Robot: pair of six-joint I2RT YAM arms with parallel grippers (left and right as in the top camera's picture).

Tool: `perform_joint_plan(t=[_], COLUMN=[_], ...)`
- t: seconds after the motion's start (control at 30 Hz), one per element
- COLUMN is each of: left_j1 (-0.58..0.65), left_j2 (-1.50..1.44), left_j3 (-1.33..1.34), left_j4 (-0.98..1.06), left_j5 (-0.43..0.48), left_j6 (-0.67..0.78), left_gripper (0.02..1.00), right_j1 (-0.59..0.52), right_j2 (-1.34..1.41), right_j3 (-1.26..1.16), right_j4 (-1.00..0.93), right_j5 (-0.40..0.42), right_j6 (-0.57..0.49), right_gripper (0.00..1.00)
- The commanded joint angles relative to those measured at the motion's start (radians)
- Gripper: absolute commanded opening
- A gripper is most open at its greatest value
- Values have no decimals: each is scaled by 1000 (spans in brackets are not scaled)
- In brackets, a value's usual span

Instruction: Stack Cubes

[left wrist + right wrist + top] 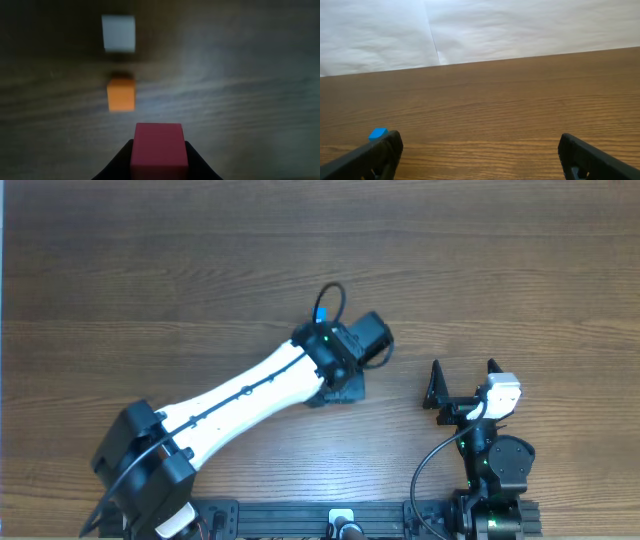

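Top view: left arm [250, 390] lies out to the middle of the table [150, 260]. Right gripper [464, 370] sits near its base, fingers spread.
Left wrist view: left gripper [159, 150] pinches the red cube [158, 144] by opposite flat sides. Orange cube [121, 93] and white cube [118, 32] lie ahead, apart. The cubes are likely light, rigid and smooth.
Right wrist view: the table's far edge lies well beyond the fingers, with open wood between.

Brown wood-grain tabletop [150, 270]: grain runs left to right across the top view, upper left to lower right alike. White creased backdrop sheet [530, 27] stands behind the tabletop's far edge, with one vertical seam.
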Motion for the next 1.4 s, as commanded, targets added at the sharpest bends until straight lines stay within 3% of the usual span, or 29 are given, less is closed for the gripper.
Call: perform_joint_plan(t=[0.03, 0.37, 1.4], left_j1=[61, 140, 171], left_j2=[-20, 92, 193], left_j3=[34, 39, 39], left_j4=[-7, 22, 61], left_j5=[-22, -18, 9], left_j6=[60, 138, 169], left_gripper=[154, 159, 156], right_j1=[0, 0, 0], right_j2=[0, -1, -1], right_j3=[-5, -5, -5], right_j4=[-3, -3, -3], right_j5=[-11, -11, -11], right_j6=[5, 5, 5], right_gripper=[993, 993, 993])
